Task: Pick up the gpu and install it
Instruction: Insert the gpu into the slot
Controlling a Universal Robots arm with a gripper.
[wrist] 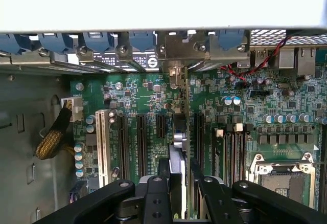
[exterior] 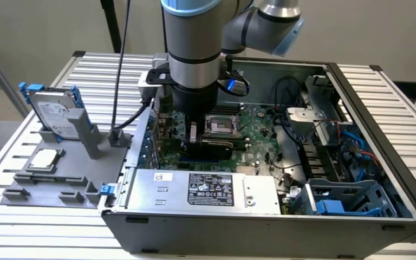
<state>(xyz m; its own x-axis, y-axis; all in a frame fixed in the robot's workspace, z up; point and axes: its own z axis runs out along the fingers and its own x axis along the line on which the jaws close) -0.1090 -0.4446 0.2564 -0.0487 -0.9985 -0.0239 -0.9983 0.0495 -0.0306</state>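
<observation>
Inside the open computer case, my gripper hangs low over the green motherboard. It is shut on the gpu, a thin dark card held upright on its edge. In the wrist view the gpu runs edge-on between my two black fingers, in line with the black expansion slots. Its silver end bracket reaches the row of rear slot covers. Whether its lower edge sits in a slot is hidden.
On the exterior view's left a grey fixture carries a silver hard drive with blue rails and a square CPU chip. The power supply, the CPU socket, a blue drive cage and loose cables crowd the case.
</observation>
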